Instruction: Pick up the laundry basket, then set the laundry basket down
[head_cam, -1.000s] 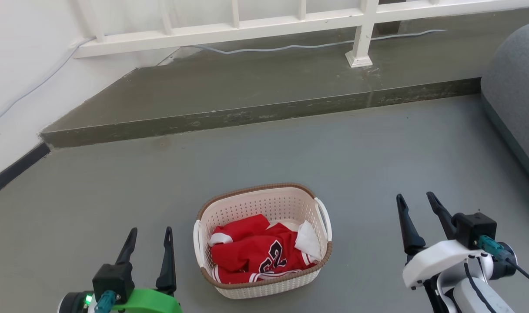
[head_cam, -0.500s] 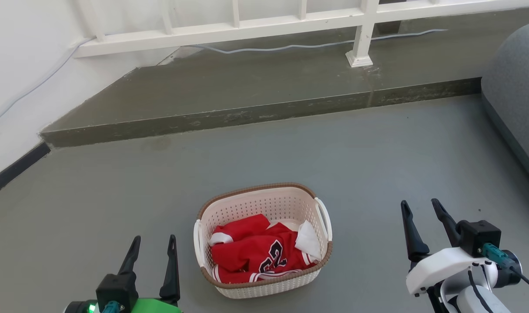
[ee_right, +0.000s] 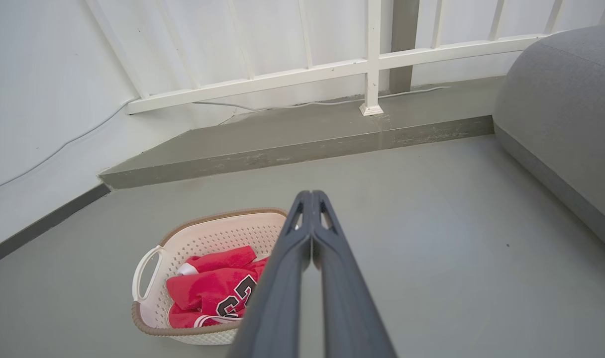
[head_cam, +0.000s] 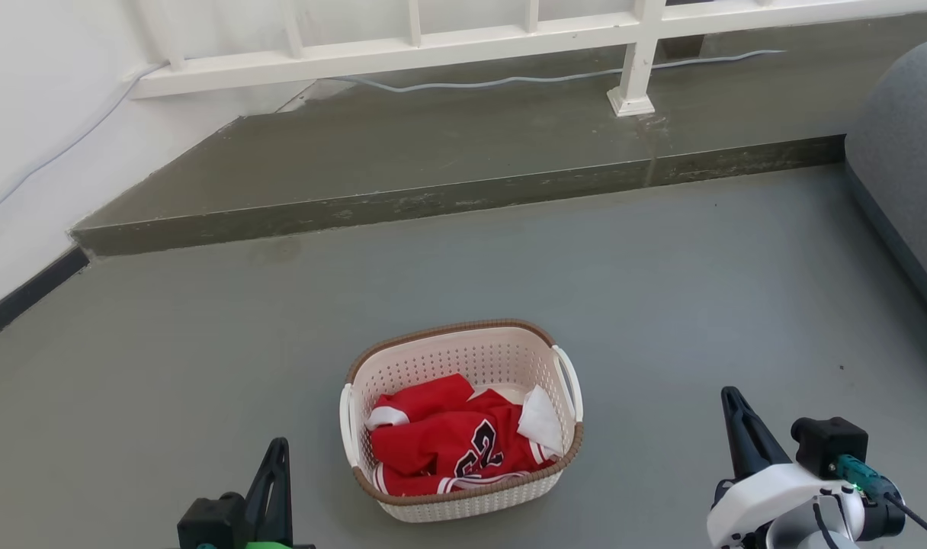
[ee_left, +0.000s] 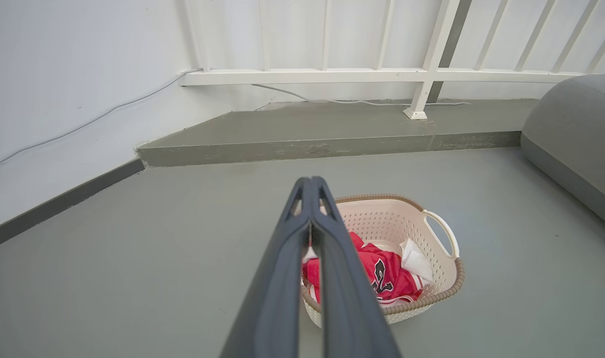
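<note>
The laundry basket [head_cam: 450, 331] is cream perforated plastic with a brown woven-look rim and white side handles. It stands on the grey floor, low in the middle of the head view. Inside lie a red jersey [head_cam: 448, 442] and a white cloth [head_cam: 541, 419]. My left gripper [head_cam: 280, 445] is shut and empty, down to the left of the basket and apart from it. My right gripper [head_cam: 730, 393] is shut and empty, well off to the basket's right. In the left wrist view the joined fingertips [ee_left: 310, 182] overlap the basket [ee_left: 382, 219]. In the right wrist view the gripper [ee_right: 310, 195] points past the basket [ee_right: 213, 233].
A raised concrete step [head_cam: 463, 152] crosses the floor beyond the basket, carrying a white railing [head_cam: 402, 53], its post base [head_cam: 630, 101] and a grey cable [head_cam: 509, 80]. A grey upholstered seat [head_cam: 906, 152] bulges in at the right. A white wall [head_cam: 29, 114] runs along the left.
Both grippers have shut their fingers and drawn back toward the bottom of the head view. The laundry basket has stayed where it was.
</note>
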Available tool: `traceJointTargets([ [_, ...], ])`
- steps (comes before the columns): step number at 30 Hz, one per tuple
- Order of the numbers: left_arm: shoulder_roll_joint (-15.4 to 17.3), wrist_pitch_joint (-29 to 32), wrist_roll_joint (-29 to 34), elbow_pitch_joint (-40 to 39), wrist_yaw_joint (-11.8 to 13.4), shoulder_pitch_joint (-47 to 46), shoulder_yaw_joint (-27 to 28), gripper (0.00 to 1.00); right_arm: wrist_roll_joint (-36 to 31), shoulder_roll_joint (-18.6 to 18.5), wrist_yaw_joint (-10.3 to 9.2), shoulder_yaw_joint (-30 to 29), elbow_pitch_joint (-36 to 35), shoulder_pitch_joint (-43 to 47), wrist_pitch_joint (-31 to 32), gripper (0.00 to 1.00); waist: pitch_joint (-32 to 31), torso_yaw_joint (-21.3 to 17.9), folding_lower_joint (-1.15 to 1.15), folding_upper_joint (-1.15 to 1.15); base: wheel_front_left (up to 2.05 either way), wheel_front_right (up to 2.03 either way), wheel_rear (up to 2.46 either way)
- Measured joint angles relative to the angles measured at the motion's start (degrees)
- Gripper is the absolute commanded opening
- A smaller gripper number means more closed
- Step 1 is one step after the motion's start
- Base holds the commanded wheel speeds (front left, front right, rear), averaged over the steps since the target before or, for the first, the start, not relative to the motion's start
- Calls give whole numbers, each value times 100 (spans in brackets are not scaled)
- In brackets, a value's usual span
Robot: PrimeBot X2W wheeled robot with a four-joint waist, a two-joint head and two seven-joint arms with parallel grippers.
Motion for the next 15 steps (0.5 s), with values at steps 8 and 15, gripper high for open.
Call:
traceJointTargets([
  [8,-8,0,-408,-85,-54,88,-9,0,379,38,93,-114,-15,7,53,0,9,37,0,0,0,0,0],
  [15,-15,53,-966,-140,-123,88,46,0,950,76,157,-242,-47,4,200,0,17,64,0,0,0,0,0],
])
